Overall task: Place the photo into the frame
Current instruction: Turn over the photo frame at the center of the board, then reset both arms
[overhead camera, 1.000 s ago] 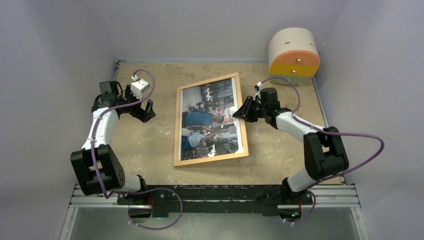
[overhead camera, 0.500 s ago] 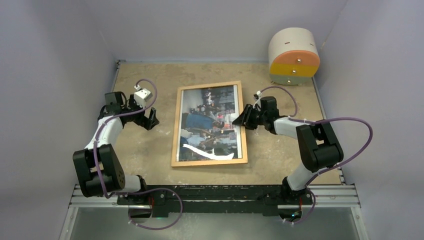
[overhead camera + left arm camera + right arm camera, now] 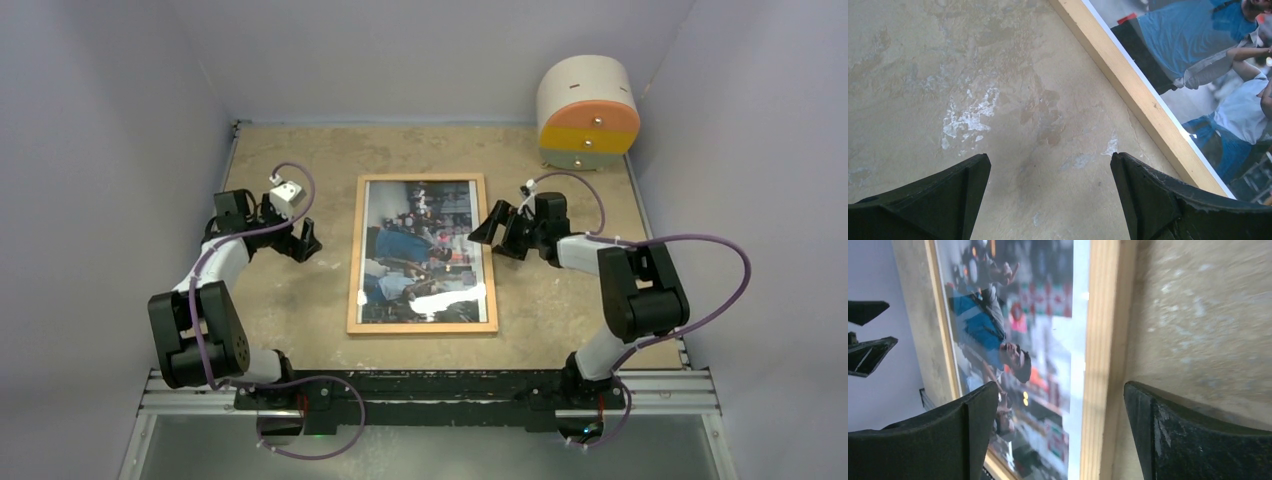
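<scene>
The frame (image 3: pixel 420 328), thin light wood, lies flat in the middle of the table. The photo (image 3: pixel 420 250) of people in blue and dark tones fills it, with glare near its lower edge. My right gripper (image 3: pixel 495 228) is open at the frame's right side. In the right wrist view its jaws (image 3: pixel 1058 390) straddle the wooden moulding (image 3: pixel 1103 340) without touching it, one finger over the photo (image 3: pixel 1013 315). My left gripper (image 3: pixel 305 240) hangs open over bare table, left of the frame. The left wrist view shows its empty jaws (image 3: pixel 1048 165), the moulding (image 3: pixel 1133 90) and the photo (image 3: pixel 1208 60).
A white drum (image 3: pixel 588 110) with orange and yellow bands stands at the back right corner. Pale lilac walls close in the sandy table (image 3: pixel 300 150) on three sides. A metal rail (image 3: pixel 430 395) carrying both arm bases runs along the near edge.
The frame, skewed and held by its right edge, now lies flat and square. My right gripper has opened and let go of it. My left gripper has drifted slightly toward the frame.
</scene>
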{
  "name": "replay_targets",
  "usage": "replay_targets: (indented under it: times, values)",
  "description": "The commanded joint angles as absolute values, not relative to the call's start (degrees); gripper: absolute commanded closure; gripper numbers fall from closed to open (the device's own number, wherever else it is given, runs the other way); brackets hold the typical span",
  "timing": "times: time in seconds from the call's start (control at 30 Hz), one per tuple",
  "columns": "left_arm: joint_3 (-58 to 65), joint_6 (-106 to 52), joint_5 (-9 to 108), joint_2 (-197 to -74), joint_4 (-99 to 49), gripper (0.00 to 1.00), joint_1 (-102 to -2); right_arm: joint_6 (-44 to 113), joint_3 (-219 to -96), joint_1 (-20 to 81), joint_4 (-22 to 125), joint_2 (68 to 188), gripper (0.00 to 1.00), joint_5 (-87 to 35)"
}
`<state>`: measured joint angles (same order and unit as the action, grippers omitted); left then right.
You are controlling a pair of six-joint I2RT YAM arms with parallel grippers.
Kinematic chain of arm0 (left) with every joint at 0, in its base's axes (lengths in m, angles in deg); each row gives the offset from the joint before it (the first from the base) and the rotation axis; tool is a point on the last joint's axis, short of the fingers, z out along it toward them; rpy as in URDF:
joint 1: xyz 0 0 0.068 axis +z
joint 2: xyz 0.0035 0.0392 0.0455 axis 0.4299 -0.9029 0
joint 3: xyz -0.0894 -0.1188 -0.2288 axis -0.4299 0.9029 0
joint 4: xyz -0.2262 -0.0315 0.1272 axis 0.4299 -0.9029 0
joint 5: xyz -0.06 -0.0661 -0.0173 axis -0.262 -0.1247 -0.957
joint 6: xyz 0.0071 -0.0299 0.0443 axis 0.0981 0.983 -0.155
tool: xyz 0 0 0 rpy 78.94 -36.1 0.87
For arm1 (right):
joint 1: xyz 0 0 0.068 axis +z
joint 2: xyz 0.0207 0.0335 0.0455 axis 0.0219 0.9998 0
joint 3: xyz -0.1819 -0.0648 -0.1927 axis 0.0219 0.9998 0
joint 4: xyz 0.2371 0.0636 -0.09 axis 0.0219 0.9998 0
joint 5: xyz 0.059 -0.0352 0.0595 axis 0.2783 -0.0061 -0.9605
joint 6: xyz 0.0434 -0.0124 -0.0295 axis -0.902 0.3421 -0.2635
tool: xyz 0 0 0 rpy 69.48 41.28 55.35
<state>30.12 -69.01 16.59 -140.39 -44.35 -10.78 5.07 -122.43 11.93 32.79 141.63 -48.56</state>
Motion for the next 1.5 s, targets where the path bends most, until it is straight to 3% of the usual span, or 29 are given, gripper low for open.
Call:
replay_targets:
  times: [0.0, 0.23, 0.37, 0.53, 0.63, 0.77, 1.0, 1.13, 1.17, 1.23, 1.47]
  values:
    - [32.6, -61.3, 17.8, -140.4, -34.0, 0.00, -10.5, 8.7, -123.3, 9.0, 42.2, 140.0, 0.01, -35.4]
    - [37.8, -50.8, 22.1, -141.0, -16.6, 0.00, -12.4, 8.9, -118.4, 8.6, 43.4, 121.0, 0.01, -1.7]
    - [43.1, -44.2, 28.2, -142.6, -2.8, 0.00, -16.4, 22.0, -104.1, 8.7, 16.5, 111.9, 0.01, 10.3]
    - [48.9, -41.9, 38.4, -145.9, 13.4, 0.00, -21.9, 24.1, -100.3, 8.7, 9.6, 113.3, 0.01, 19.0]
    - [51.8, -41.6, 42.4, -148.5, 23.7, 0.00, -23.4, 26.2, -98.5, 8.7, 2.1, 115.0, 0.01, 20.9]
    - [50.5, -43.2, 48.3, -149.5, 23.1, 0.00, -24.1, 29.5, -95.9, 8.6, -11.0, 119.7, 0.01, 19.3]
    - [66.4, -46.7, 46.5, -153.6, 56.7, 0.00, -25.0, 34.0, -91.5, 8.7, -34.8, 132.3, 0.01, 16.1]
    - [63.1, -47.9, 44.4, -152.8, 49.2, 0.00, -26.4, 36.2, -92.8, 8.7, -31.0, 135.0, 0.01, 5.5]
    - [61.9, -47.6, 44.6, -153.5, 48.5, 0.00, -26.3, 39.9, -93.5, 9.1, -38.2, 139.1, 0.01, 6.0]
    - [60.5, -47.8, 45.5, -153.0, 44.0, 0.00, -26.3, 35.9, -96.3, 10.9, -26.6, 136.6, 0.01, 8.0]
    - [61.1, -47.5, 45.4, -153.1, 45.7, 0.00, -26.3, 36.9, -96.1, 9.2, -28.6, 137.9, 0.01, 7.6]
